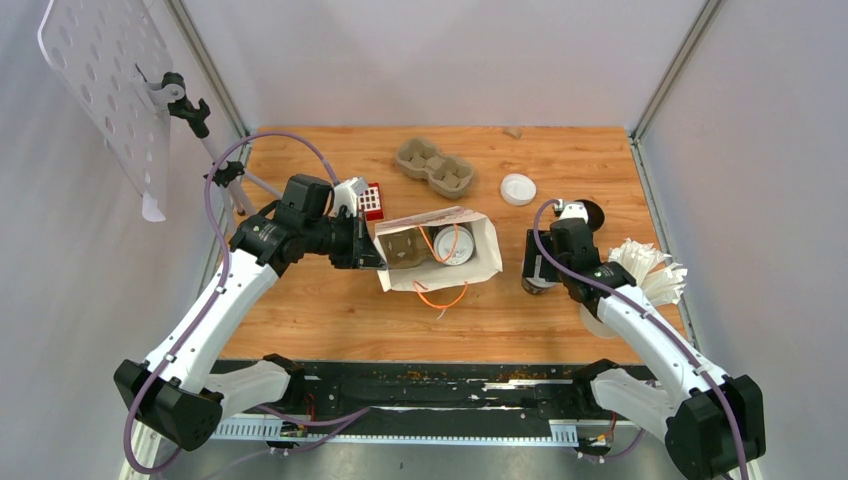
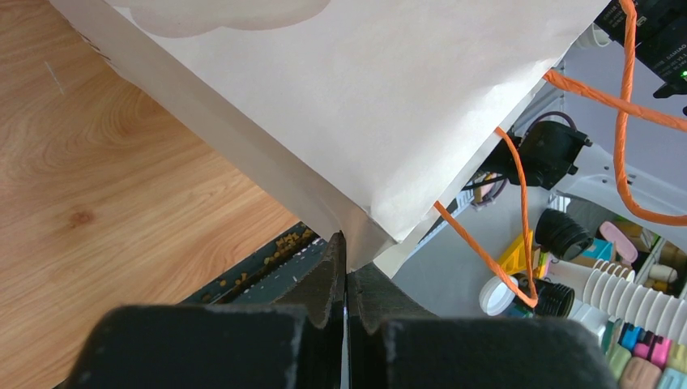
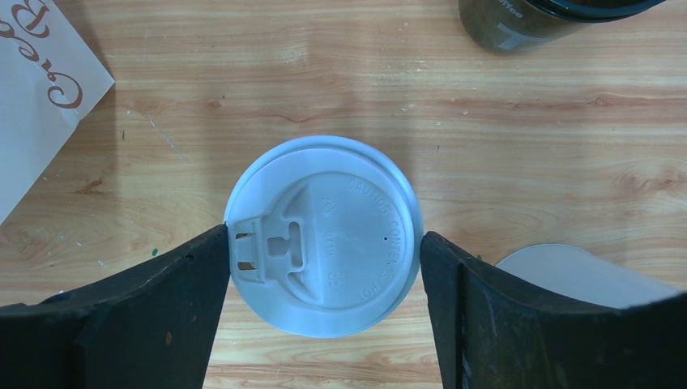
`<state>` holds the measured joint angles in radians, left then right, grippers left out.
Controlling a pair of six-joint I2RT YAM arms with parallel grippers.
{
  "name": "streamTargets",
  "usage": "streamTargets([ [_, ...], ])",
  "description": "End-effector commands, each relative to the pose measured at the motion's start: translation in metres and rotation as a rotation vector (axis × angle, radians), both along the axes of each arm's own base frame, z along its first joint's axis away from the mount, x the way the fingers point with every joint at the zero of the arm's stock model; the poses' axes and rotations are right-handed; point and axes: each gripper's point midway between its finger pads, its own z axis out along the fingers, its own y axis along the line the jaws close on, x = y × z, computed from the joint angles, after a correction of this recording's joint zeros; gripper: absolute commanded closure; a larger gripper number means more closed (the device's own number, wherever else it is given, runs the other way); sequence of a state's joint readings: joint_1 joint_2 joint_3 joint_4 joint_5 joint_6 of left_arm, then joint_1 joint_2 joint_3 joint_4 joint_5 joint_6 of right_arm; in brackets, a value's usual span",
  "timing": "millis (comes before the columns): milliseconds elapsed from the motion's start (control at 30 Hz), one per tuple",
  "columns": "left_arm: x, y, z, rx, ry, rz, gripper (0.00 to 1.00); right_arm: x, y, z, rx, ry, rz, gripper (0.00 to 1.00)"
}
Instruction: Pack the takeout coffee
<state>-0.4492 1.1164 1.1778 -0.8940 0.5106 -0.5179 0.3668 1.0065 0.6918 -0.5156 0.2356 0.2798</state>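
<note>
A takeout coffee cup with a white lid (image 3: 324, 203) stands on the wooden table. My right gripper (image 3: 324, 237) straddles it, and both fingers touch the lid's rim. From above that cup (image 1: 537, 287) is mostly hidden under the gripper (image 1: 540, 272). A second lidded cup (image 1: 456, 245) lies inside the white paper bag (image 1: 485, 255), next to a cardboard insert (image 1: 405, 248). My left gripper (image 2: 346, 247) is shut on the bag's edge (image 2: 348, 105) and holds its mouth up (image 1: 372, 255).
A lidless dark cup (image 1: 590, 212) stands just behind the right gripper, with a loose white lid (image 1: 518, 188) farther back. The pulp tray (image 1: 434, 166) sits at the back centre. A holder of white sticks (image 1: 648, 270) is at right, and a red box (image 1: 371, 202) is near the left wrist. The bag's orange handles (image 1: 440, 298) trail forward.
</note>
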Motion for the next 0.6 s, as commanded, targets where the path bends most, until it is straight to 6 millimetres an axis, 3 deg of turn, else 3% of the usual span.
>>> streamTargets([
  [0, 0.003, -0.001, 0.016, -0.022, -0.053, -0.011, 1.00, 0.002, -0.007, 0.004, -0.033, -0.017, -0.013, 0.24],
  [233, 0.003, -0.001, 0.016, -0.025, -0.053, -0.012, 1.00, 0.002, -0.007, 0.008, -0.054, -0.004, 0.016, 0.12],
  [433, 0.002, -0.001, 0.016, -0.026, -0.052, -0.014, 1.00, 0.009, -0.005, 0.023, -0.078, -0.037, 0.056, 0.09],
  [567, 0.002, -0.001, 0.016, -0.025, -0.053, -0.016, 1.00, 0.009, -0.005, 0.021, -0.091, -0.016, 0.067, 0.09],
])
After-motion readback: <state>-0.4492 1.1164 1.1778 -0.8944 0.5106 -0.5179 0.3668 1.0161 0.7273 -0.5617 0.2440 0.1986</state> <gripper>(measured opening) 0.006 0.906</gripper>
